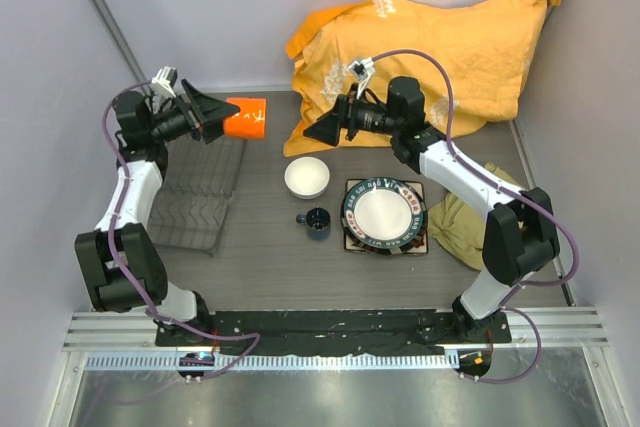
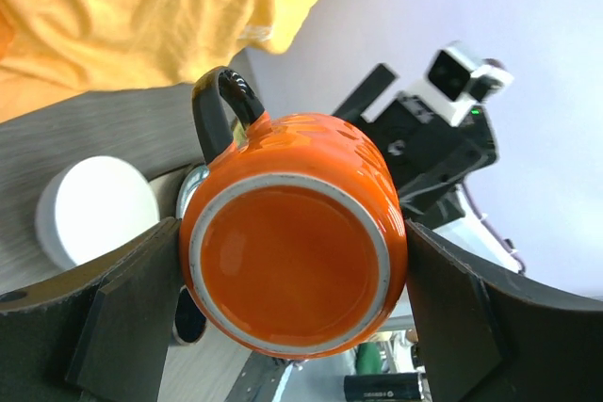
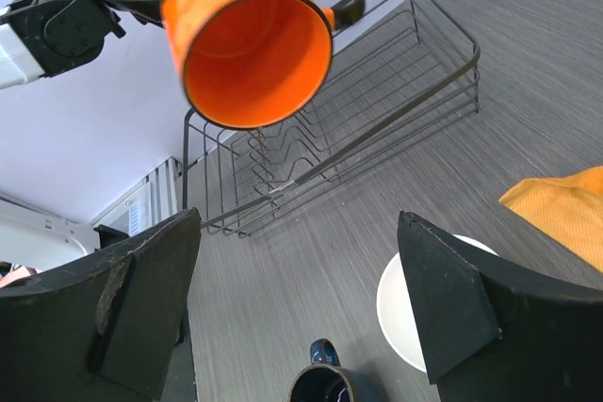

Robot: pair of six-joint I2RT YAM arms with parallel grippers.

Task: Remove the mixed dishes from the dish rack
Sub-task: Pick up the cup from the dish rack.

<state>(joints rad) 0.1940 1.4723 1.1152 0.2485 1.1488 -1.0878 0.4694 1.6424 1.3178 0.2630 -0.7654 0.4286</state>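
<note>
My left gripper (image 1: 222,117) is shut on the orange mug (image 1: 246,117) and holds it in the air on its side, over the far end of the dark wire dish rack (image 1: 200,197). In the left wrist view the mug's base (image 2: 292,247) sits between both pads. My right gripper (image 1: 325,129) is open and empty, facing the mug from the right. On the table lie the white bowl (image 1: 307,177), the small dark blue cup (image 1: 318,222) and the round dark-rimmed plate (image 1: 385,212), stacked on the square plate (image 1: 353,242). The rack (image 3: 377,91) holds no dishes.
A large yellow cloth bag (image 1: 420,47) lies at the back right. An olive cloth (image 1: 470,222) lies right of the plates. White walls stand on both sides. The right wrist view shows the mug (image 3: 250,40), bowl (image 3: 400,303) and cup (image 3: 325,385).
</note>
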